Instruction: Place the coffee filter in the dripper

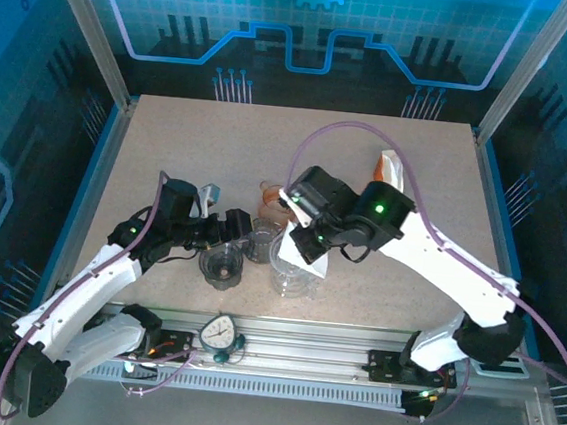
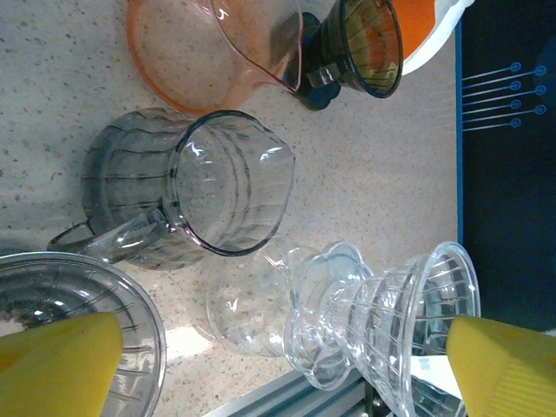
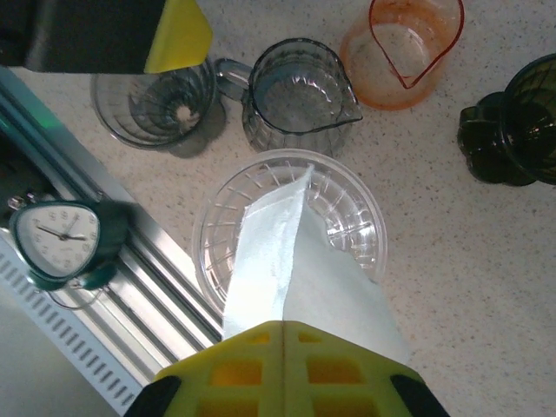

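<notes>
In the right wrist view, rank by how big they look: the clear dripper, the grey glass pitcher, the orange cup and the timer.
1. clear dripper, largest
2. grey glass pitcher and orange cup, too alike to rank
3. timer, smallest

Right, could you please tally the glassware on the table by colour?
Clear: 2, the clear dripper and the clear vessel under it
Grey: 2, the grey dripper and the grey pitcher
Orange: 1, the orange pitcher
Dark: 1, the dark dripper
Total: 6
</notes>
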